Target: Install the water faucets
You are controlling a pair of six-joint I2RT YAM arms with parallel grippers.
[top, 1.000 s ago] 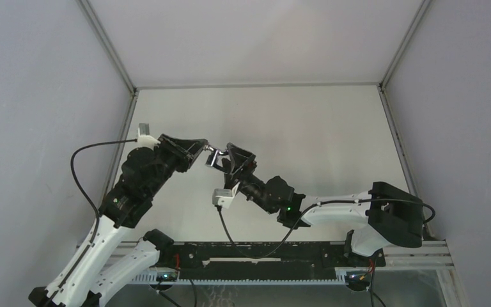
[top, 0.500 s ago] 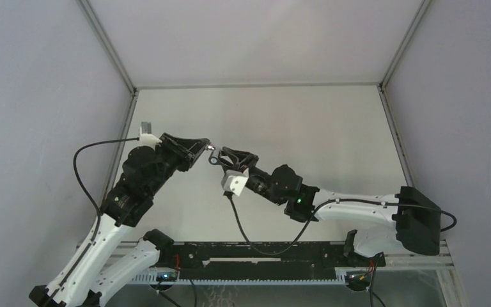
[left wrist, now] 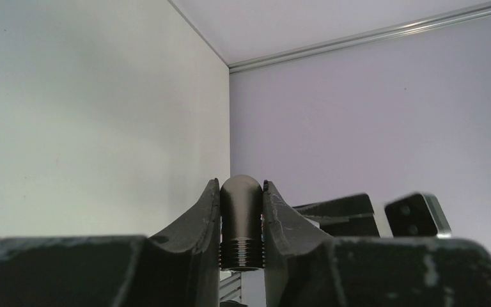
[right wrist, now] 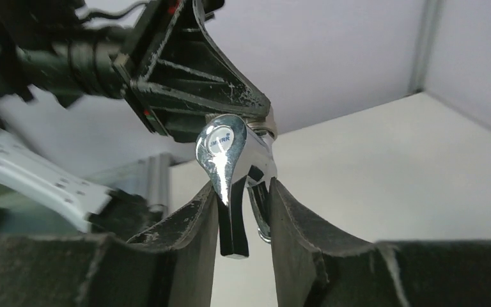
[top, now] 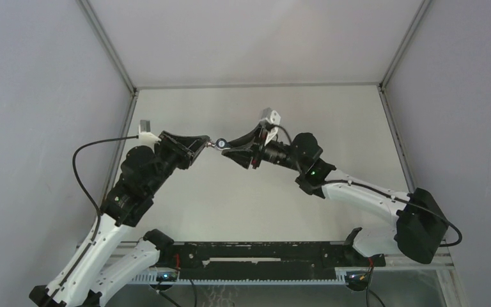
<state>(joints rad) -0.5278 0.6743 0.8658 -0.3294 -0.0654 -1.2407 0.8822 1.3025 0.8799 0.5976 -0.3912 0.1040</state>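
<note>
My two grippers meet tip to tip above the table's middle left. My left gripper (top: 206,143) is shut on a stubby faucet part (left wrist: 241,220) with a rounded end and a threaded base, dark against the light in the left wrist view. My right gripper (top: 227,146) is part open around the shiny silver bent faucet (right wrist: 233,169) with a lever handle and a blue badge. In the right wrist view the left gripper's fingertips (right wrist: 198,83) hang just above this faucet, and the two parts touch or nearly touch. From above the parts show as a small shiny spot (top: 218,144).
The white table (top: 332,121) lies below both arms, bounded by grey walls and metal corner rails (top: 393,128). A black rail (top: 256,256) runs along the near edge between the arm bases. Cables loop from both wrists.
My right wrist has rolled over, so its camera went from below the arm to on top, and the arm has swung up and right. The left arm has stayed still.
</note>
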